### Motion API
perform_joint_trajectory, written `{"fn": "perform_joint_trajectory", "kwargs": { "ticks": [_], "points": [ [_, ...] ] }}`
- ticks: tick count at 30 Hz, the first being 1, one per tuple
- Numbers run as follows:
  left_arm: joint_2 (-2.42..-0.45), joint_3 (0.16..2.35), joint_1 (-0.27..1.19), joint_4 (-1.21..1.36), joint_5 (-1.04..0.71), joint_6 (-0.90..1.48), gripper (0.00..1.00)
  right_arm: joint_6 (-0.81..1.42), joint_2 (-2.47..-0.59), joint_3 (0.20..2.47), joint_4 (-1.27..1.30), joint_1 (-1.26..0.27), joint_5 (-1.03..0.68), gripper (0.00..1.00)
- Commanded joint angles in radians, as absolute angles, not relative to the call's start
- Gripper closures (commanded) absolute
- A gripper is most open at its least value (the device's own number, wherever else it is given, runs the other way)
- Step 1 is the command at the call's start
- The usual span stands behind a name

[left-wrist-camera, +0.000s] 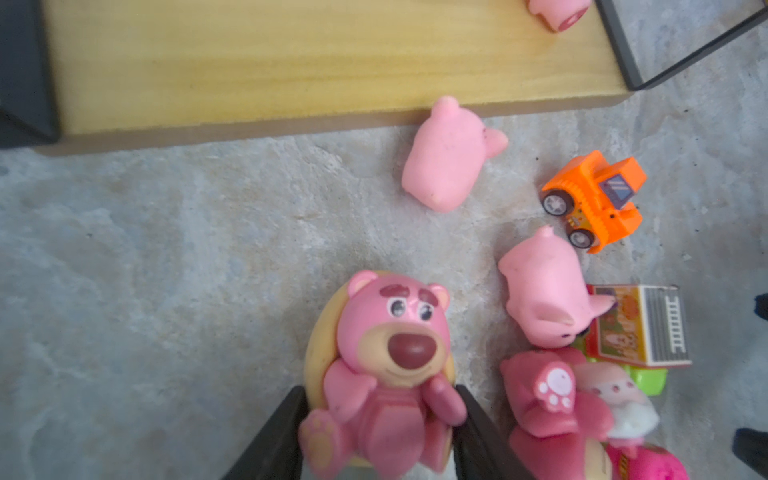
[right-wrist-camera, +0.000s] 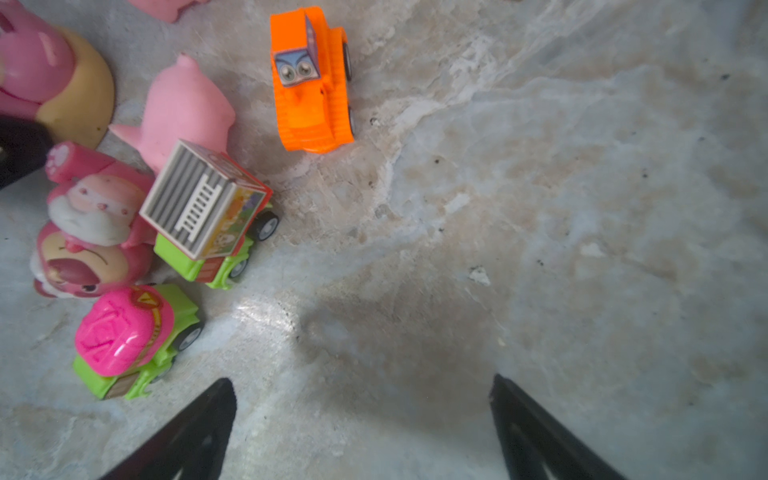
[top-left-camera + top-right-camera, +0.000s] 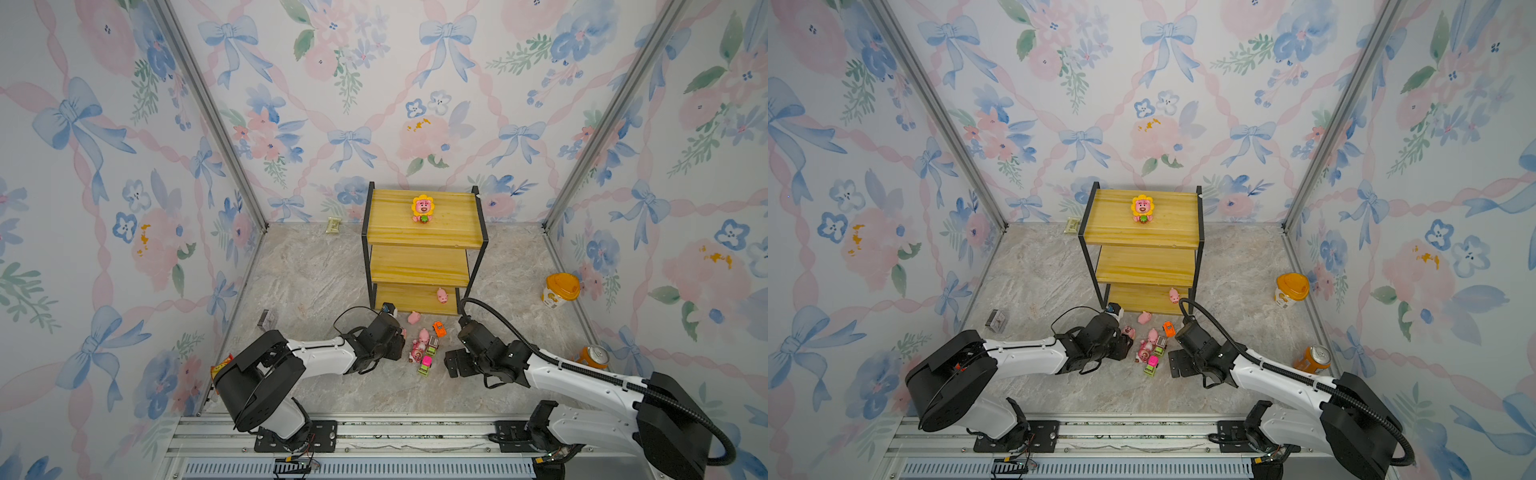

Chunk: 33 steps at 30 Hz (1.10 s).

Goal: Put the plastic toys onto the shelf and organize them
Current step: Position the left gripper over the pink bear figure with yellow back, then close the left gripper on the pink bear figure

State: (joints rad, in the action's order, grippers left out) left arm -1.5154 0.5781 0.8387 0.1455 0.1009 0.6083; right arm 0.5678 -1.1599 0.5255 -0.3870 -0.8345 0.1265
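Left hand (image 1: 380, 392) part open around a pink bear (image 1: 386, 357) before the shelf (image 3: 424, 232); right hand (image 2: 361, 378) spread wide, holding nothing.

The bear sits between the left jaws, not yet gripped, near the shelf's bottom board. The left arm stretches low toward the middle. The right arm reaches in low from the other side, its hand over bare counter (image 2: 540, 208) just beside the pink-green car (image 2: 133, 340). A sunflower bear (image 3: 422, 209) stands on the top board and one pig (image 3: 441, 296) on the bottom. In both top views the left hand hides most of the bear. I cannot tell whether it is lifted off the counter, and the wrist view cuts off its lower body.
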Motion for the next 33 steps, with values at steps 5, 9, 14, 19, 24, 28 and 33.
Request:
{"fn": "perform_joint_trajectory", "kwargs": {
  "ticks": [5,9,14,19,24,28,33],
  "points": [
    [-1.526,0.574,0.851,0.085,0.11,0.58,0.39,0.565,-1.163,0.545,-0.38,-0.85,0.125,0.02],
    [-1.543,0.599,0.858,0.064,0.129,0.568,0.37,0.565,-1.166,0.545,-0.379,-0.85,0.124,0.02],
    [-1.596,0.648,0.871,0.026,0.139,0.558,0.4,0.567,-1.163,0.541,-0.38,-0.851,0.126,0.02],
    [-1.606,0.684,0.871,-0.02,0.142,0.566,0.42,0.567,-1.157,0.541,-0.385,-0.852,0.127,0.02],
    [-1.614,0.759,0.872,-0.137,0.169,0.546,0.41,0.564,-1.154,0.541,-0.387,-0.852,0.127,0.02],
    [-1.63,0.789,0.874,-0.186,0.174,0.534,0.41,0.562,-1.157,0.541,-0.384,-0.852,0.125,0.02],
    [-1.641,0.818,0.877,-0.227,0.184,0.528,0.4,0.562,-1.155,0.538,-0.385,-0.854,0.122,0.02]
  ]
}}
